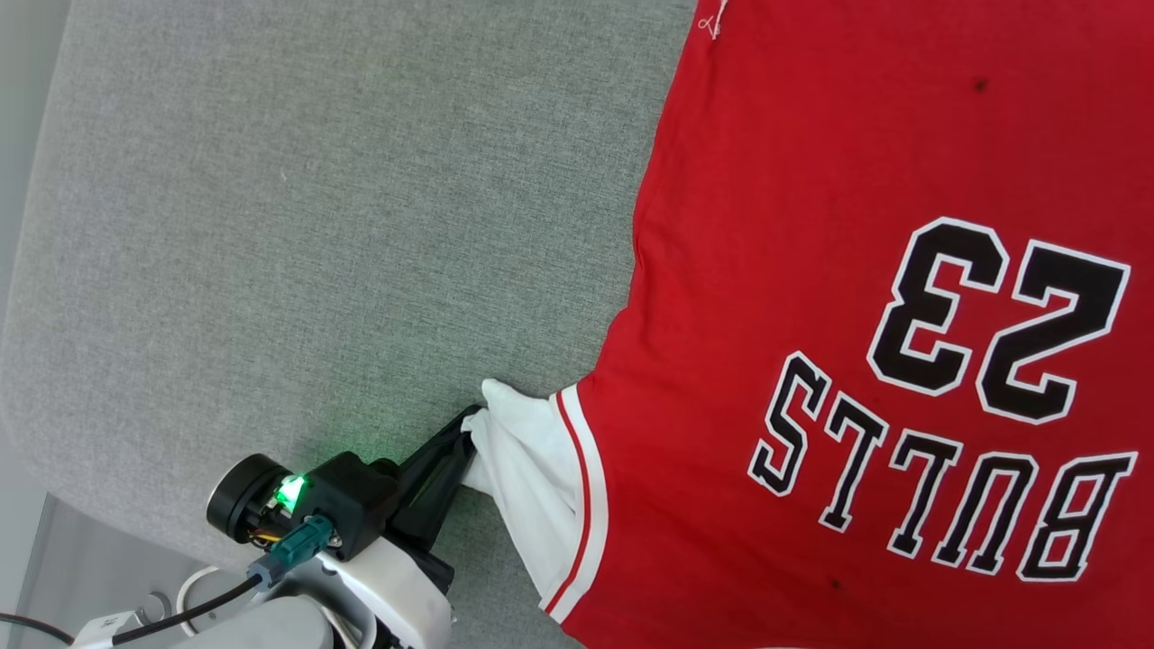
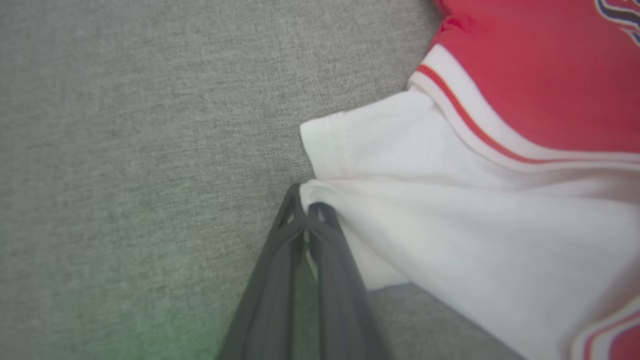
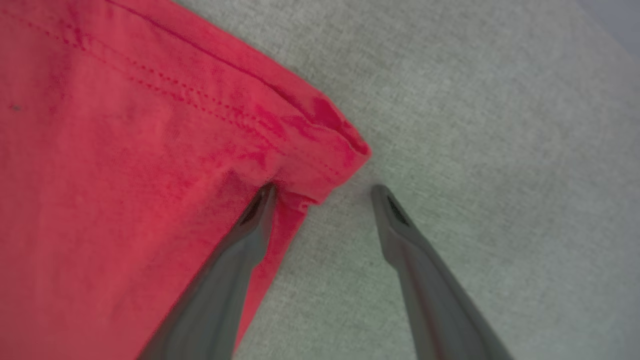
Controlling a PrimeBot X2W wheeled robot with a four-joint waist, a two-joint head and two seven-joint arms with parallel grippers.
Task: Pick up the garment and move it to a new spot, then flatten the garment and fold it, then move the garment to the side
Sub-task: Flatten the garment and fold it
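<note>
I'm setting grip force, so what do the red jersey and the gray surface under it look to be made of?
Garment: thin, matte knit, probably cotton or polyester; it bunches softly at the white sleeve and shows stitched hems. Gray surface: matte woven cloth, upholstery-like, with a fine heathered weave.

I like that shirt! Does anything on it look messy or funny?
Yes. The garment lies mostly flat on the grey surface, but its white sleeve is bunched up where the left gripper pinches it. Two small dark specks also mark the red fabric.
</note>
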